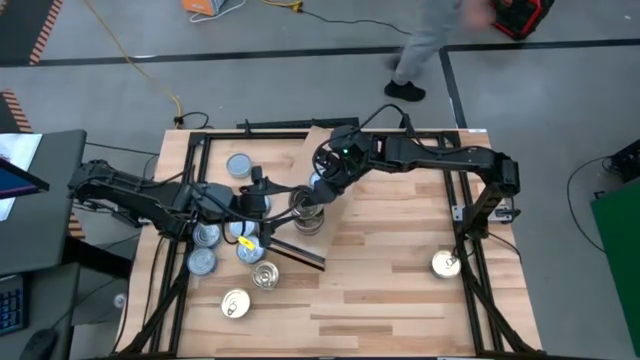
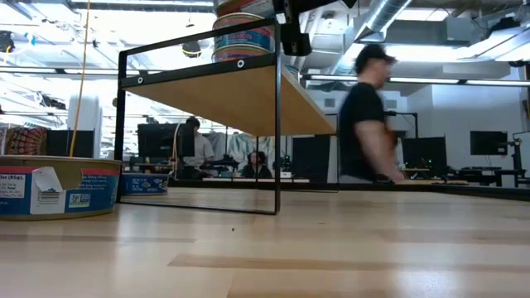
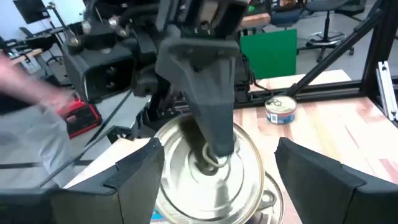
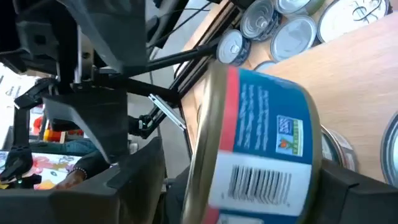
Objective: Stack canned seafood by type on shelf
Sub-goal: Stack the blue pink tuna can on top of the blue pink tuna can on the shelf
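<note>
can on shelf stack

right gripper (image 1: 316,203) over shelf (image 1: 300,165), fingers spread either side of blue-label can (image 4: 261,146) atop stack; grip unclear. left gripper (image 1: 262,205) wide open just beside, w/ gold-lid can (image 3: 208,171) between fingers, not touching.

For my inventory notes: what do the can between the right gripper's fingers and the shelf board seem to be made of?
Can: apparently metal, shiny gold rim, wrapped in a printed blue-and-red paper label with barcode. Shelf: light wood-look board, matte, in a thin black frame, probably metal.
</note>
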`<state>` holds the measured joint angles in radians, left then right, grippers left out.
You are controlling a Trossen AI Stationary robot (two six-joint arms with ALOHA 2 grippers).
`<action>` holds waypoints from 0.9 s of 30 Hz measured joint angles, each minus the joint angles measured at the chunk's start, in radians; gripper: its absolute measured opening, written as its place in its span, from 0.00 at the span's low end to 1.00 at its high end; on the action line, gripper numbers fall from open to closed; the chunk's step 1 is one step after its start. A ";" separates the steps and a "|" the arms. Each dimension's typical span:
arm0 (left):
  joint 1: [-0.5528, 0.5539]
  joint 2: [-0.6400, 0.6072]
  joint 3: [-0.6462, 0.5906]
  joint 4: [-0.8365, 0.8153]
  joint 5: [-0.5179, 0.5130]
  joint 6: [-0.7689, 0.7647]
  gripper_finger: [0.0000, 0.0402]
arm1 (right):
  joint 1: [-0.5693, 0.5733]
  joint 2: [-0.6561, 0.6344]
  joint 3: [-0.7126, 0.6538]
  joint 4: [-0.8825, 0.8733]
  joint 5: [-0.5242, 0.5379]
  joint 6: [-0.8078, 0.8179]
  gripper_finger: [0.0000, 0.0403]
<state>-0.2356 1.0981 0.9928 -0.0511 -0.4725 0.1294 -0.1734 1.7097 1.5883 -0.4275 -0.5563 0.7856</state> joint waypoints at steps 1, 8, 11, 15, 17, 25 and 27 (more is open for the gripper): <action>0.000 0.000 0.000 -0.003 0.000 0.000 0.74 | 0.000 -0.004 0.000 0.000 -0.001 0.000 0.80; 0.000 0.000 0.000 -0.027 0.024 -0.001 0.74 | 0.003 -0.009 0.000 -0.051 -0.022 0.011 0.80; 0.000 0.000 0.000 -0.043 0.024 -0.002 0.74 | 0.003 -0.009 0.000 -0.057 -0.024 0.011 0.80; 0.000 0.000 0.000 -0.055 0.023 -0.002 0.74 | 0.003 -0.009 0.000 -0.061 -0.062 0.029 0.80; 0.000 0.000 0.000 -0.073 0.025 0.005 0.74 | 0.005 -0.009 0.000 -0.062 -0.078 0.034 0.80; 0.000 0.000 0.000 -0.096 0.052 0.008 0.74 | 0.019 -0.009 0.000 -0.119 -0.107 0.044 0.80; 0.000 0.000 0.000 -0.095 0.060 0.008 0.74 | 0.025 -0.009 0.000 -0.129 -0.108 0.045 0.80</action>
<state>-0.2356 1.0981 0.9928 -0.1463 -0.4122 0.1375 -0.1485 1.7004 1.5887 -0.5564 -0.6642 0.8303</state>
